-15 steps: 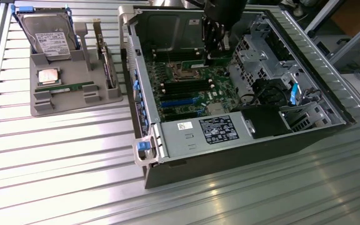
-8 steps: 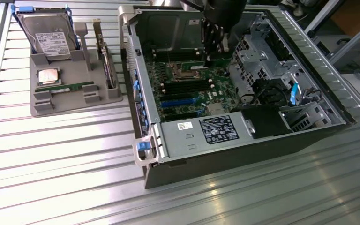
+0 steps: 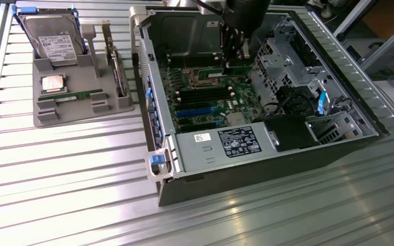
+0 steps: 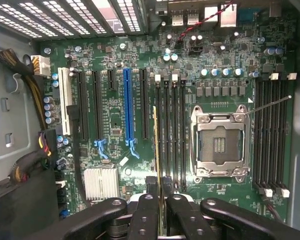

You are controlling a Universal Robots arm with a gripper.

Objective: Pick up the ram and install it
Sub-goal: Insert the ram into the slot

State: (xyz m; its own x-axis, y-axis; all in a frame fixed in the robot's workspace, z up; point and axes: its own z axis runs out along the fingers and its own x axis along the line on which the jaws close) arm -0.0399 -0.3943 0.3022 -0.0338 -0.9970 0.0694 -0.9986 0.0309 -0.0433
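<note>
In the wrist view the ram (image 4: 156, 150) appears edge-on as a thin green-yellow strip between my gripper's (image 4: 161, 202) black fingers (image 4: 145, 215). The gripper is shut on it. The stick hangs upright over the motherboard (image 4: 115, 65), roughly in line with the outermost of several black memory slots (image 4: 171, 135), between the blue expansion slot (image 4: 126, 107) and the empty processor socket (image 4: 220, 145). Whether it touches a slot I cannot tell. In the exterior view the gripper (image 3: 235, 56) reaches down inside the open computer case (image 3: 252, 148).
A grey holder (image 3: 80, 110) at the exterior view's left carries a hard drive (image 3: 55, 38), a silver processor chip (image 3: 53, 82), a card with a metal bracket (image 3: 115, 66) and a thin green strip (image 3: 74, 94). More memory slots (image 4: 270, 135) and cable bundles (image 4: 27, 75) flank the board.
</note>
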